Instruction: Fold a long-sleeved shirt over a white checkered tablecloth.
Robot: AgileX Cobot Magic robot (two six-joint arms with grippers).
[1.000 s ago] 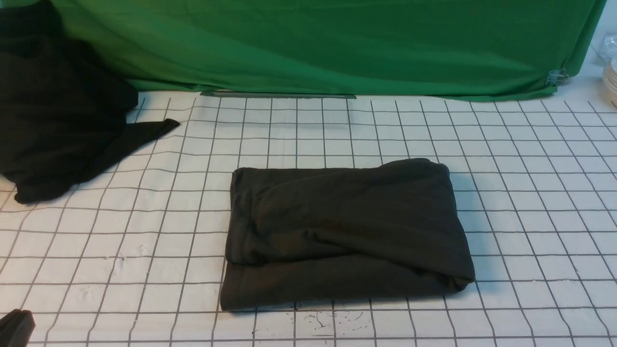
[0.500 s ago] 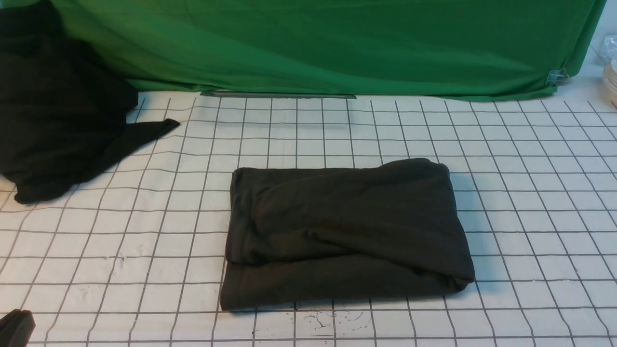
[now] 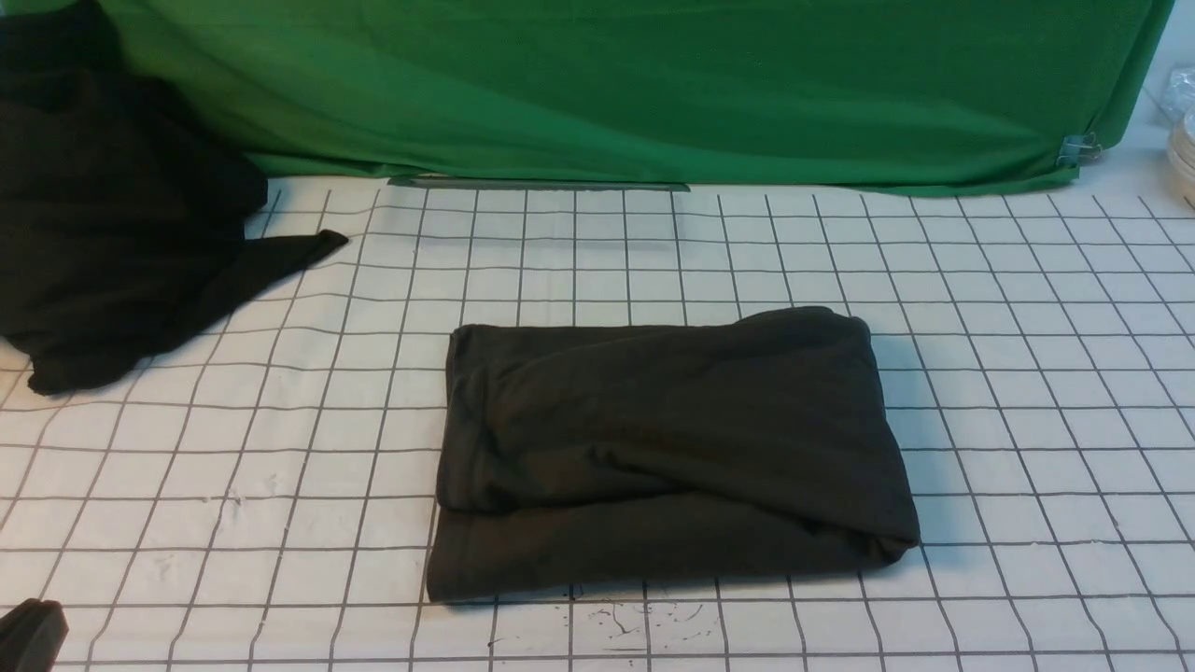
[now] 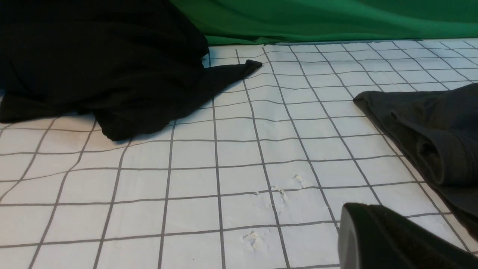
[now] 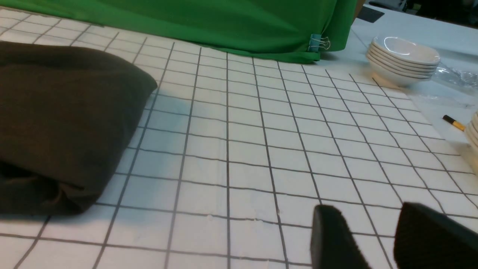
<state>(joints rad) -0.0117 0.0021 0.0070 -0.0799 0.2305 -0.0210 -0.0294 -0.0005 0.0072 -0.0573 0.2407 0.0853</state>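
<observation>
The large dark charcoal cotton long-sleeved shirt (image 3: 667, 453), folded into a rectangular bundle, lies on the wide white grid-lined checkered tablecloth (image 3: 1027, 373) near the middle, toward the robot's side. Well apart from it, at the far left, a crumpled heap of blacker plain garment (image 3: 112, 233) rests partly on the tablecloth. Behind both, the plain green fabric backdrop (image 3: 653, 84) hangs along the tablecloth's far edge, a metal binder clip (image 3: 1078, 147) at its right end. Right of the backdrop, beyond the tablecloth's far right corner, a stack of shallow white bowls (image 5: 403, 59) sits on the surface. The left tool (image 3: 33, 635) is at the near left corner, the right tool (image 5: 377, 239) on the near right side, above the tablecloth; neither touches the shirt.
</observation>
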